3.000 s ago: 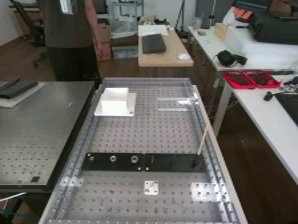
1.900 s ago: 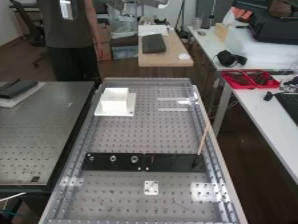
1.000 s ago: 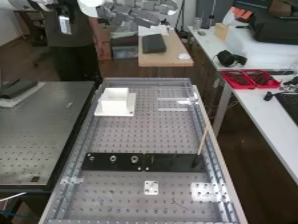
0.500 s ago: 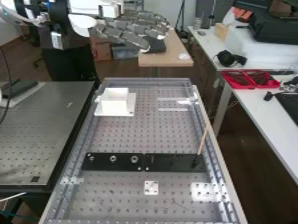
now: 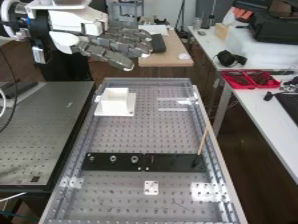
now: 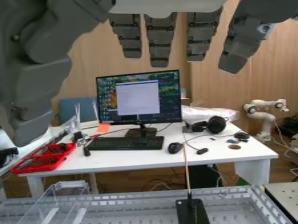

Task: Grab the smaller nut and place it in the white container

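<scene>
The hand (image 5: 118,44) is high over the bench's far left part in the high view, fingers extended and holding nothing. In the wrist view the hand (image 6: 159,40) hangs with straight fingers, its thumb off to one side. Low in the high view, the smaller nut (image 5: 91,158) stands at one end of the flat black bar (image 5: 159,162), with the larger nut (image 5: 113,159) and the bearing (image 5: 134,159) beside it. The white container (image 5: 116,100) sits on a white plate near the bench's far left corner, below the hand.
A thin wooden stick (image 5: 203,140) rises from the bar's right part. A small white plate (image 5: 151,188) lies nearer than the bar. Clear plastic pieces (image 5: 174,105) are at the bench's far right. Red trays (image 5: 249,79) lie on a side table with a monitor (image 6: 138,97).
The arm and hand have come into the high view from its top edge, then moved lower and a little to the left. The parts on the bar and the white container have stayed put.
</scene>
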